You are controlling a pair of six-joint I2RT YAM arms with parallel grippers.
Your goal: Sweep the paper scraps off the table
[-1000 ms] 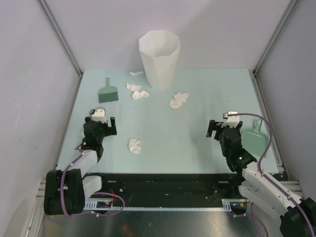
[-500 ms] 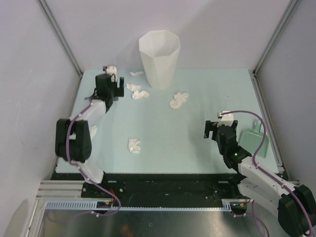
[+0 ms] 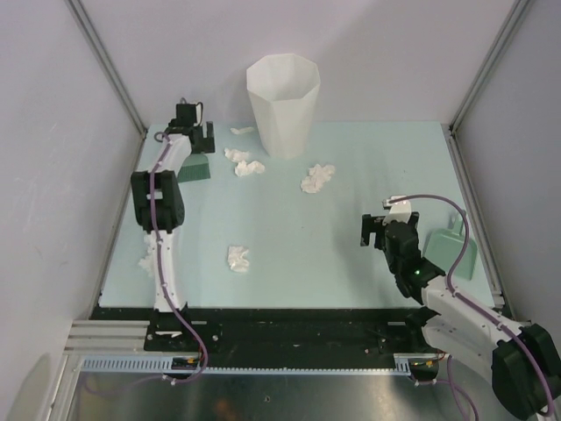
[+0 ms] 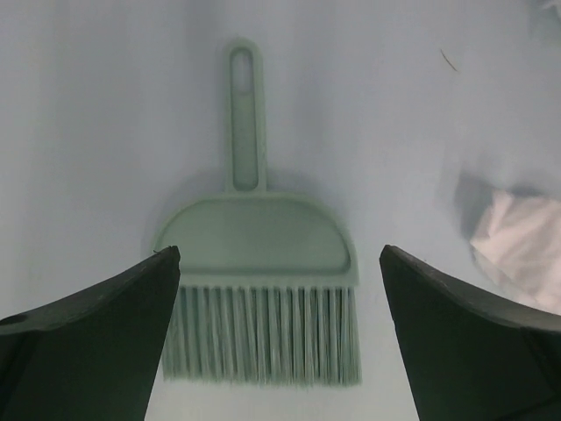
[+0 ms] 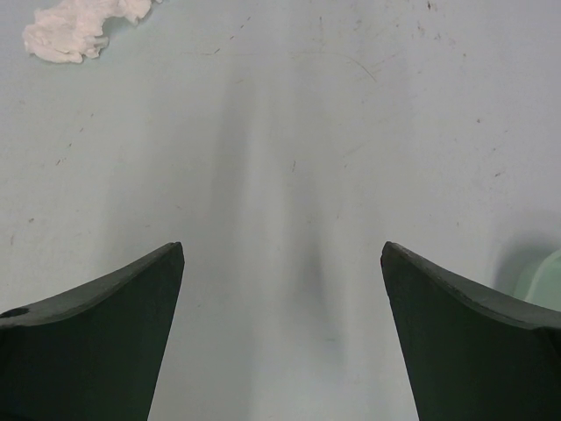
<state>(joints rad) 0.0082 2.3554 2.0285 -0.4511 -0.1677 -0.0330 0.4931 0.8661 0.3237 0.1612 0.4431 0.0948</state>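
Several crumpled white paper scraps lie on the pale green table [image 3: 307, 237]: one pair [image 3: 244, 162] and a small one [image 3: 241, 131] near the bin, one [image 3: 317, 178] at mid-right, one [image 3: 237, 257] near the front, one [image 3: 147, 259] beside the left arm. My left gripper [image 3: 197, 143] is open at the far left, above a green brush [image 3: 195, 168]. In the left wrist view the brush [image 4: 259, 254] lies between my open fingers, bristles towards me, with a scrap [image 4: 517, 246] at the right. My right gripper [image 3: 379, 230] is open and empty over bare table [image 5: 280, 132].
A tall white faceted bin [image 3: 282, 105] stands at the back centre. A green dustpan [image 3: 451, 254] lies at the right edge beside the right arm; its corner shows in the right wrist view [image 5: 545, 281], with a scrap [image 5: 79, 26] at top left. Walls enclose the table.
My left arm has stretched from the near left to the far left corner, over the brush. The scrap beside its base is now uncovered. The right gripper has barely moved.
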